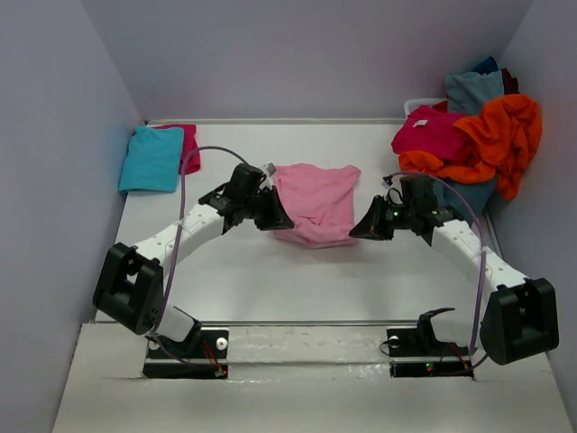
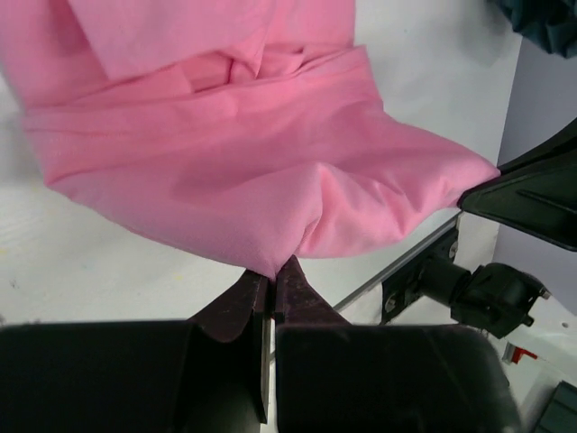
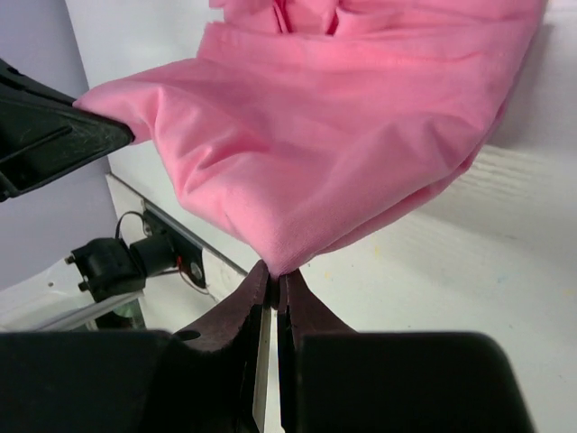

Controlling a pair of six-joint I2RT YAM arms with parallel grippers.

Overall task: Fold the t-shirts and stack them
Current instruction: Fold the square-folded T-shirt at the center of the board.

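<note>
Pink t-shirt: one; turquoise, orange, grey-blue: one each; magenta: two (tools: two).

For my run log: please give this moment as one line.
left hand: shut on pink shirt | right hand: shut on pink shirt | turquoise shirt: folded, far left

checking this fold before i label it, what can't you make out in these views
1. Wrist views: how much of the pink t-shirt sits inside the left gripper and right gripper; their closed fingers hide it.
2. Wrist views: the shirt's far part, cut off by the top edge.
3. Top view: how many shirts lie under the orange shirt; it covers them.
</note>
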